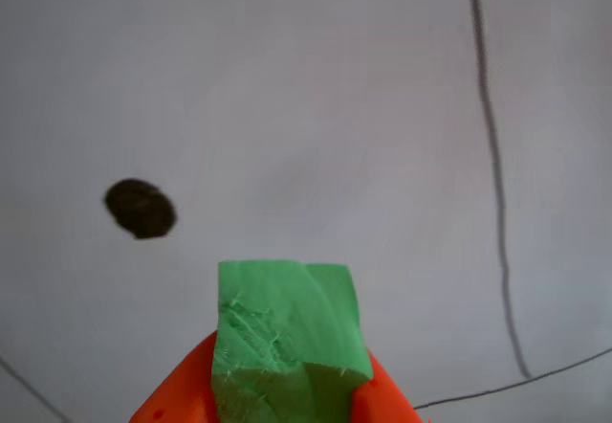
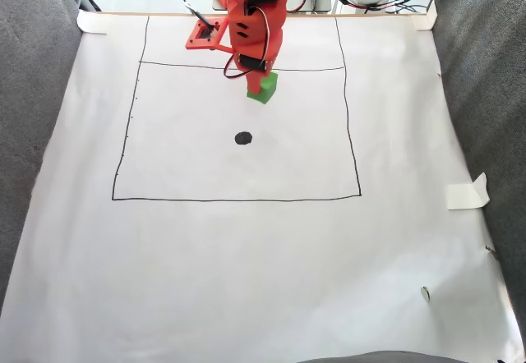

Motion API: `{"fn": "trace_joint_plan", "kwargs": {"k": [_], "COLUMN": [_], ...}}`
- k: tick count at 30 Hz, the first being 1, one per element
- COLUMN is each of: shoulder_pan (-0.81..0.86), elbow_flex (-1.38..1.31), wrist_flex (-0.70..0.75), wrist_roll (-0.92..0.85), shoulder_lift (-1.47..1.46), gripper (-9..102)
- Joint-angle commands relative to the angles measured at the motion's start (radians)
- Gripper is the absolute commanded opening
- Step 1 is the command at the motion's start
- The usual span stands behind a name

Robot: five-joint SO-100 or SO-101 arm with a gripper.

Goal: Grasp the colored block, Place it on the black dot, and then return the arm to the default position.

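Block [image 1: 287, 342] sits clamped between the orange fingers [image 1: 177, 394] of the tool [image 1: 287, 404], green foam bulging past the tips on both sides in the other view. Fixed view: arm [image 2: 251, 18] at 12 o'clock of the drawn square, block [image 2: 263, 86] just under it, near the top line, whether lifted or touching the paper I cannot tell. Black dot [image 2: 243, 138] lies bare at roughly 7 o'clock from the block there; in the other view the dot [image 1: 140, 209] is at 10 o'clock from the cube, apart from it. Step in hand: carry to dot. Do it well: hold the squeeze, clear the paper, centre the cube over the dot so it hides fully, lower flat, then release.
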Motion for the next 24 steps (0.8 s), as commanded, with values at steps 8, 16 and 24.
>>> {"fn": "trace_joint_plan", "kwargs": {"k": [8,16,24], "shoulder_pan": [0.069,0.107,0.127], "elbow_flex": [-0.341,-0.557,-0.572], "wrist_flex": [0.091,0.135,0.110], "wrist_roll": [0.075,0.106,0.083], "shoulder_lift": [-0.160,-0.281,-0.319], "gripper": [0,0,0]}}
